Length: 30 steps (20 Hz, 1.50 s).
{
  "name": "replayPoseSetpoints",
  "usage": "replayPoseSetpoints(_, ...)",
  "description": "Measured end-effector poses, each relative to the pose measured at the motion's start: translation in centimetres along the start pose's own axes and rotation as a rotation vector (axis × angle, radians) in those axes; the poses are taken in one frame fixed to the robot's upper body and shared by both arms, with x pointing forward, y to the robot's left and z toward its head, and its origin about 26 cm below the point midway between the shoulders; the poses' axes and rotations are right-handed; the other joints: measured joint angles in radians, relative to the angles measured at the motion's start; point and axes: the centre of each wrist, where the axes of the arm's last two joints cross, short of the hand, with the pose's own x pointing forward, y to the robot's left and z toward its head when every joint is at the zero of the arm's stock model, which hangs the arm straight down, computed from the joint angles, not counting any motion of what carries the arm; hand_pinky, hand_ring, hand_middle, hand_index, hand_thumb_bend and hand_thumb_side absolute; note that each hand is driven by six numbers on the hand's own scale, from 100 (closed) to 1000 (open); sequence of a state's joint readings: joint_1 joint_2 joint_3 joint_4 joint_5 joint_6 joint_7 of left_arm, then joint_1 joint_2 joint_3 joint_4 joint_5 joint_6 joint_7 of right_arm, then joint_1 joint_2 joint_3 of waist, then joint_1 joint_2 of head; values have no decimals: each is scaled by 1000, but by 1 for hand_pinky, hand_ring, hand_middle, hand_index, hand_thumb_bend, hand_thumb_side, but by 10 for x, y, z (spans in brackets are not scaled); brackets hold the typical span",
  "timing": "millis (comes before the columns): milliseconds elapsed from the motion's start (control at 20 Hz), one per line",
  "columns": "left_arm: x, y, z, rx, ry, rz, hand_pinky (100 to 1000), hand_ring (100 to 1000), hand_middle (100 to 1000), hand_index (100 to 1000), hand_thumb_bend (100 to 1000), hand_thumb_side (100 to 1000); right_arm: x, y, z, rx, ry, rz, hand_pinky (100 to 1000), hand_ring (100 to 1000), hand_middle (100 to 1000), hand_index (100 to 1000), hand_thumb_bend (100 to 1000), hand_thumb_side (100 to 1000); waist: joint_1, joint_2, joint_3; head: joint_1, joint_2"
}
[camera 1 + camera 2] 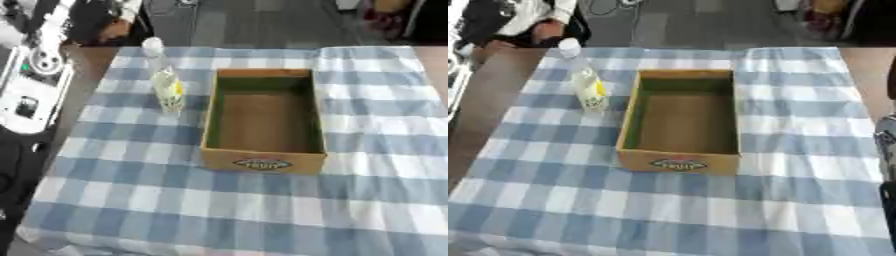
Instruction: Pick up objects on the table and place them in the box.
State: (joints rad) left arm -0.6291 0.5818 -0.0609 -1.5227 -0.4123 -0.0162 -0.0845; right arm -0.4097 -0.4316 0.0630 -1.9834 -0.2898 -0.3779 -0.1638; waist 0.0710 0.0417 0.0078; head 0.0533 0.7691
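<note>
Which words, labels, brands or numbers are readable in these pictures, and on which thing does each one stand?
No text can be read for certain.
Box: an oval label on its near outer wall, with dark lettering too blurred to read.
Bottle: a yellow and white label, no letters can be made out.
White device at the left edge: dark markings, none readable.
Checked cloth: no writing.

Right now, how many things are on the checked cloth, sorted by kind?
Clear plastic bottle with a white cap and yellowish label: 1
Open brown cardboard box, nothing in it: 1
Total: 2, both on the blue and white checked tablecloth.
</note>
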Motion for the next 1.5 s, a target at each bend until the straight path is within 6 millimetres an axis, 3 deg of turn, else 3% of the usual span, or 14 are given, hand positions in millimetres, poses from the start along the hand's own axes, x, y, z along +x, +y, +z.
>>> replayPoseSetpoints(350, -29, -1, -8, -201, 109, -65, 890, 803, 979, 1000, 872, 763, 0, 1, 1, 6, 12, -9, 671, 797, 823, 826, 100, 1000, 7, -7, -5, 5, 0)
replayPoseSetpoints(750, -47, -2, -18, -389, 187, -125, 911, 836, 1000, 1000, 1000, 785, -1, 1, 2, 7, 22, -16, 670, 797, 824, 826, 100, 1000, 12, -9, -12, 9, -1)
replayPoseSetpoints(1500, -77, -7, -27, -624, 329, -197, 945, 870, 1000, 1000, 1000, 913, -1, 3, 2, 12, 39, -27, 671, 797, 824, 827, 100, 1000, 13, -9, -18, 18, -21)
